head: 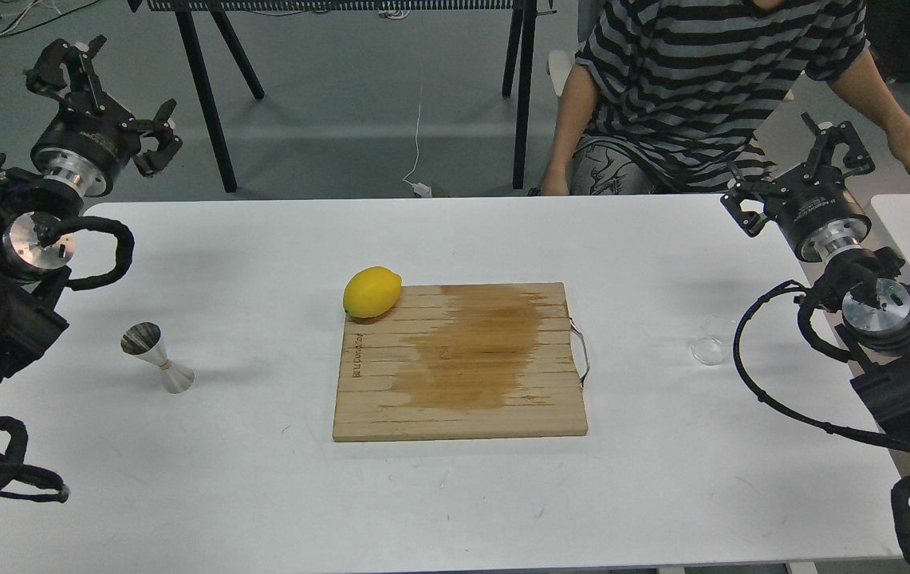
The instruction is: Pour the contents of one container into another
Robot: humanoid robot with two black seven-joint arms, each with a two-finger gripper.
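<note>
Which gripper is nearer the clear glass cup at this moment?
Right. The right gripper hangs open above the table's far right edge, just behind the glass cup. The left gripper is open at the far left corner, across the whole table.

Plenty of bare bench (263, 494) all along the 6 o'clock edge, nothing parked there. The middle is taken by the wooden cutting board (461, 363), with a lemon (372, 292) sitting on its 10 o'clock corner. Out at 9 o'clock the steel jigger (157, 357) stands alone with open white around it. At 3 o'clock the clear glass cup (710, 344) has the right arm's black cable (750, 375) looping just beside it. At 12 to 1 o'clock a person in a striped shirt (710, 72) sits behind the far edge.
</note>
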